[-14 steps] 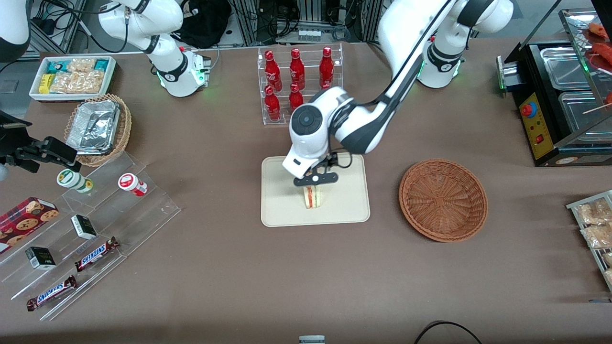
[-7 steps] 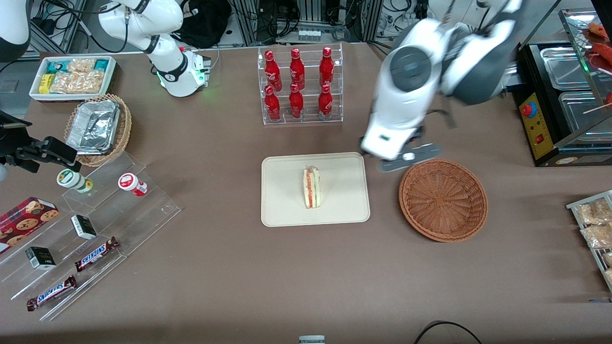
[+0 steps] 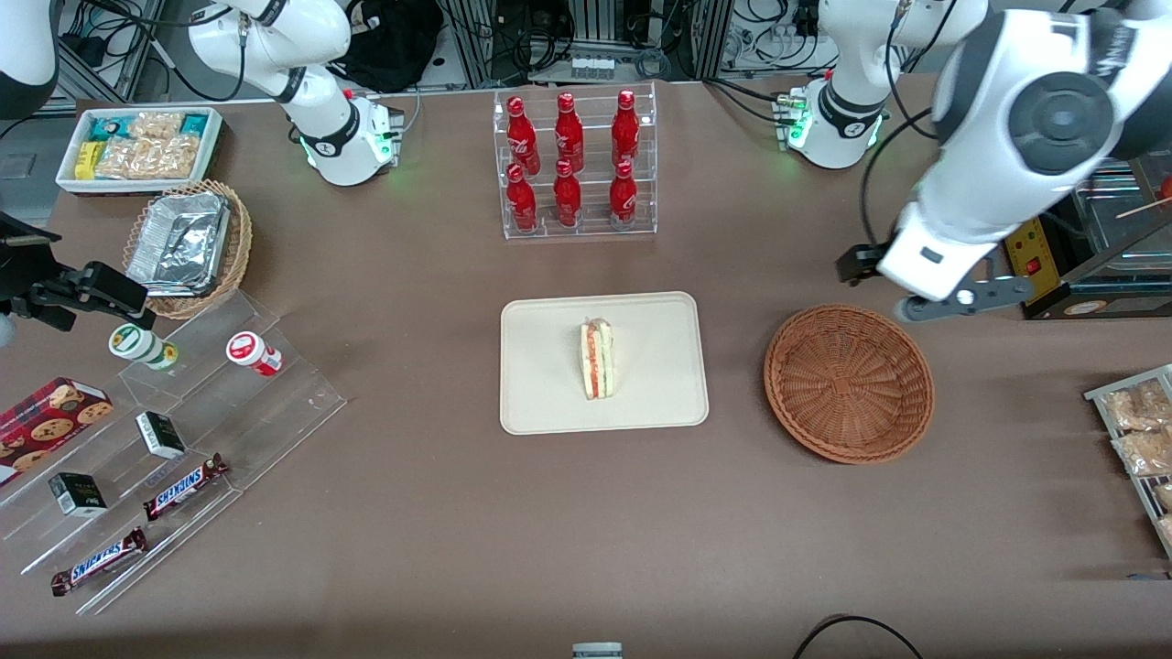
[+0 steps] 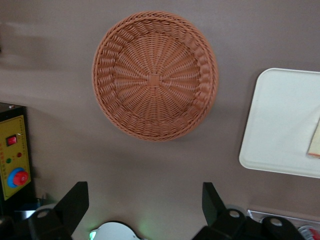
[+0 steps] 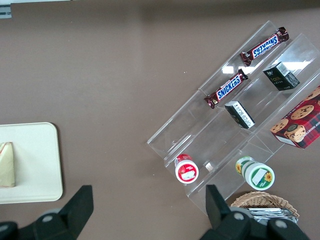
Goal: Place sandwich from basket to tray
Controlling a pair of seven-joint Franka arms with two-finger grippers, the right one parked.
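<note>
Front view. The small triangular sandwich (image 3: 597, 358) of pale bread, its red-orange and green filling showing along the upturned edge, stands on its side near the middle of the flat cream-beige rectangular tray (image 3: 540, 403). The round reddish-brown woven wicker basket (image 3: 849, 382) lies beside the tray toward the working arm's end of the table and holds nothing. The left arm's gripper (image 3: 961, 300) hangs high, above the table just farther from the camera than the basket rim and close to a black counter-top appliance with a yellow control panel (image 3: 1030, 256). Judged from this layout, the transfer looks complete.

Left wrist view. The gripper's two dark fingers (image 4: 72, 202) are spread wide apart with nothing between them. Below them lie the wicker basket (image 4: 155, 75), a corner of the tray (image 4: 280, 120), a sliver of the sandwich (image 4: 315, 142) at the frame edge, and the appliance's yellow panel (image 4: 14, 155).

Right wrist view. The tray (image 5: 37, 160) and the sandwich (image 5: 7, 172) appear at one edge; a clear acrylic tiered stand of snack bars and jars (image 5: 240, 120) fills the rest.

Risks, as a judgement. The sandwich rests on a narrow face, so a jolt to the table or tray could tip it flat. The raised wrist sits close to the appliance; a careless swing could strike it.
</note>
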